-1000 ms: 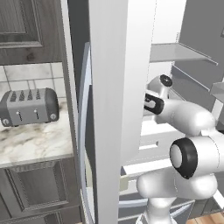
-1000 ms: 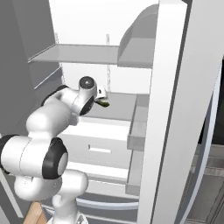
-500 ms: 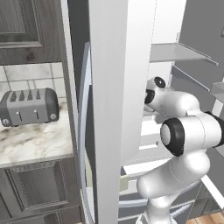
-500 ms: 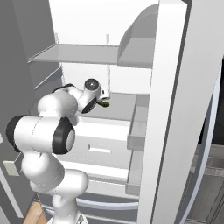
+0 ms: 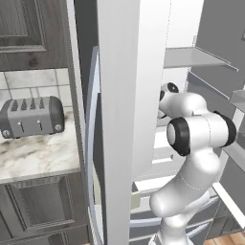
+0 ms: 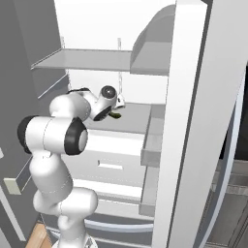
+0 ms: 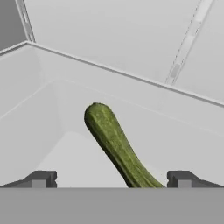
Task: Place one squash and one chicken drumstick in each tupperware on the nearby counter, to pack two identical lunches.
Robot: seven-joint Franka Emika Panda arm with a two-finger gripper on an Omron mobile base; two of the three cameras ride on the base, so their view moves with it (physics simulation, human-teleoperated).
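Hand view gives me what I need: the squash (image 7: 114,146), the slim zucchini-like one, lies on the pale fridge shelf (image 7: 74,157) straight ahead of the gripper (image 7: 111,178), with its near end running down out of sight at the bottom centre of the frame, between the two fingertips (image 7: 40,178). Its long axis is not square to the jaws; it slants from that bottom-centre point up and to the left, the rounded far end sitting at mid-frame, left of centre. The jaws stand fully apart and hold nothing, one tip at lower left and the other at lower right, the left well clear of the squash, the right almost against its side. From the right base view I see the gripper (image 6: 114,104) reaching into the open fridge at mid-left of the frame, with a sliver of dark green squash (image 6: 115,115) just below and beside it on the shelf. I judge the squash already sits within the span of the jaws but still beyond the fingertips, so the hand must move closer before closing, and the slant means the fingers would meet it at an angle; rolling the hand a little to square up would make a surer grip. The counter (image 5: 33,155) with the toaster (image 5: 31,116) is at the left of the left base view, away from the arm.
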